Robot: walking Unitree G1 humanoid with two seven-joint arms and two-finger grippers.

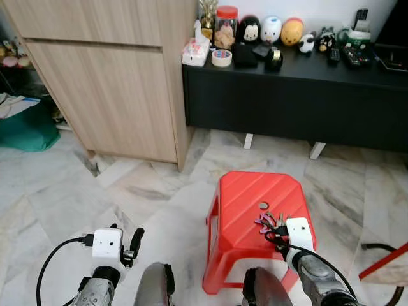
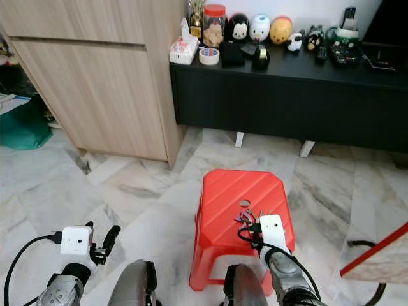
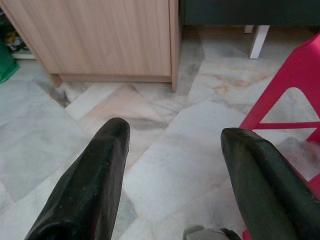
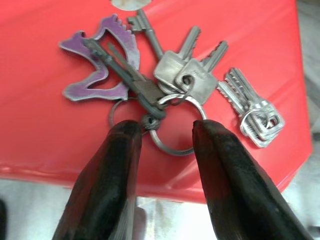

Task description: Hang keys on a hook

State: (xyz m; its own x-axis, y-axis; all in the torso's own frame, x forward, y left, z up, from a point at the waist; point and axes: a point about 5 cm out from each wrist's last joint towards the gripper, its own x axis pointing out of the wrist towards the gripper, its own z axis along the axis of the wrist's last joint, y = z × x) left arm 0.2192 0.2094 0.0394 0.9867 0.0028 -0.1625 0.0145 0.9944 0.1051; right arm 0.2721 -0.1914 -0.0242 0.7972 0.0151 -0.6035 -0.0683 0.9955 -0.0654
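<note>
Right wrist view: the right gripper [image 4: 162, 127] is hovering just above the near edge of a red plastic stool [image 4: 45, 135], its two black fingers [image 4: 112, 165] parted and straddling a metal key ring [image 4: 172, 122]. Nothing is being pinched between them. The keys [image 4: 185, 75] are lying flat on the stool's top, fanned out from the ring, with a purple bat-shaped charm [image 4: 97, 70] lying beside them and a second, smaller bunch of silver keys [image 4: 252, 112] resting apart toward the stool's edge. From the head camera, the right gripper [image 1: 277, 233] is reaching over the near right part of the stool [image 1: 245, 197], where the keys [image 1: 268, 220] are sitting. The left gripper [image 1: 131, 245] is hanging low over the marble floor [image 1: 76, 197], to the left of the stool, with its fingers [image 3: 90, 185] spread wide and holding nothing. Beyond the stool, a light wooden cabinet [image 1: 108, 83] is standing beside a low black sideboard [image 1: 287, 95] that is carrying toys, a jar and a roll of tape.
</note>
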